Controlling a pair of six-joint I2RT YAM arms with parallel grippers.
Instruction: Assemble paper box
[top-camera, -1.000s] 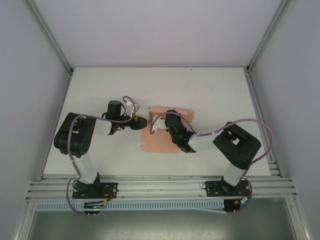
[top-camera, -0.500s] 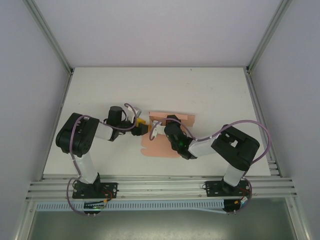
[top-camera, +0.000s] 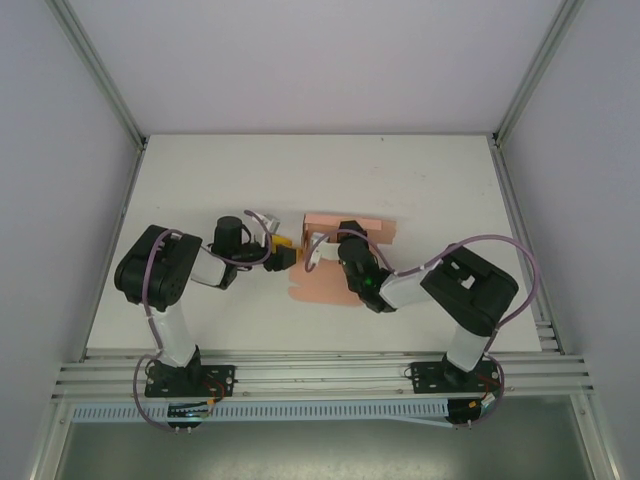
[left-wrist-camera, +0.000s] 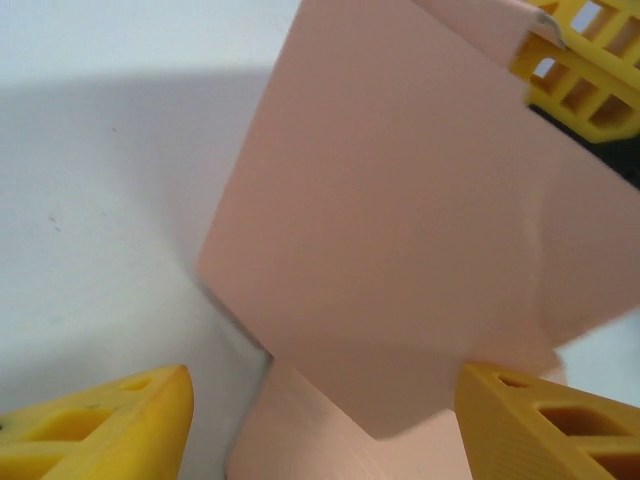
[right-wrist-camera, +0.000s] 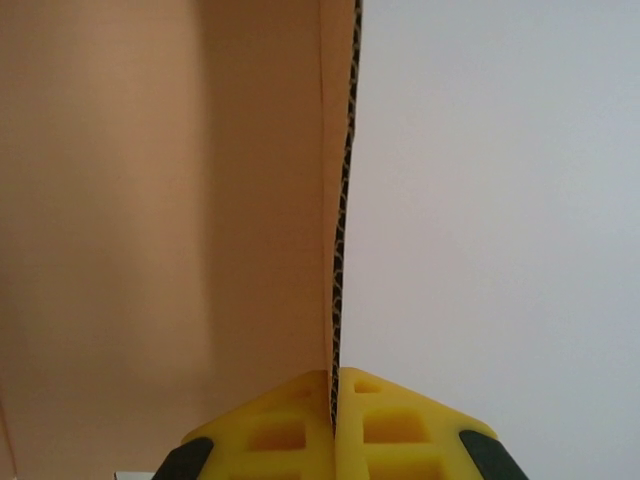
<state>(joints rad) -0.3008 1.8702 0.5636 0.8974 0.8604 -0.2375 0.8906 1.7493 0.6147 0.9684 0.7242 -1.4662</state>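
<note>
Locating the paper box (top-camera: 315, 288) near the middle of the tabletop (top-camera: 430, 180) in the top view, between the two arms, partly folded. Running its far strip left to right across that frame, long axis along the same line, with the flat sheet spreading toward the lower left.

Resolving the grip in the right wrist view, where the top view is hiding it under the arm: clamping the corrugated edge of a raised panel with the right tool (right-wrist-camera: 335, 400), both yellow fingers (right-wrist-camera: 430, 410) pressed together on the card. Pointing that edge straight up the frame.

Adding the face of the raised panel in the left wrist view, tilted, its lower corner hanging between the fingers of the left tool (left-wrist-camera: 320, 420). Holding the left tool open, fingers spread to the bottom corners of the frame; contact with the panel not determinable.
</note>
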